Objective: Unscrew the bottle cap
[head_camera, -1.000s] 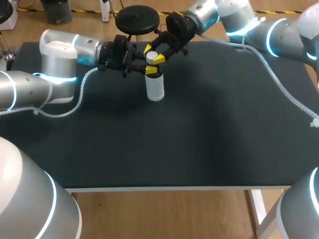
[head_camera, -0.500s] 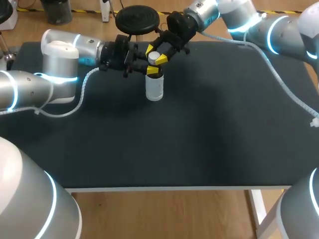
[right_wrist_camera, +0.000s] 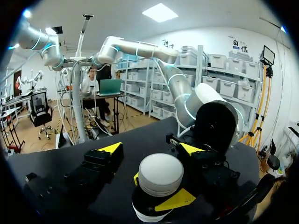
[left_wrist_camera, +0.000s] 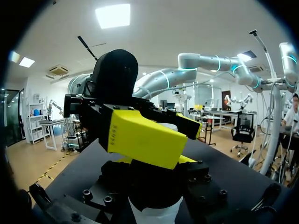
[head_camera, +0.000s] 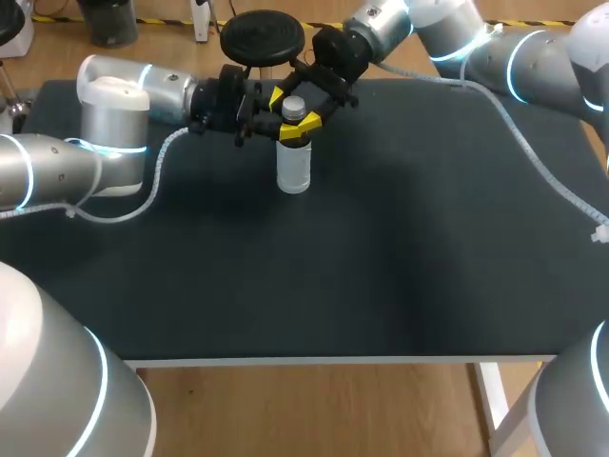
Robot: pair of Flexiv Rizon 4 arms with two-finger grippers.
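Ok so from where I'm standing: the left arm (head_camera: 114, 105) comes in low across the back of the dark surface (head_camera: 381, 267), and the left tool (head_camera: 288, 133) is clamped on the neck of the bottle (head_camera: 293, 169), just under the cap (head_camera: 293, 106). In the right wrist view you can see one of its yellow tips on each side of the neck, pressed right against it. The bottle itself is a small dark one with a white label. It's standing upright on the surface, toward the back and a bit left of the middle. The cap is pale grey and sits on top of the bottle. Then the right tool (right_wrist_camera: 150, 149) is at cap height with the cap between its fingers, but they're spread apart. One finger (right_wrist_camera: 105, 158) sits clearly off the cap with surface showing in the gap, and the other (right_wrist_camera: 191, 156) is just beside it, so nothing's pinched there. The right arm (head_camera: 457, 33) runs off to the back right corner.
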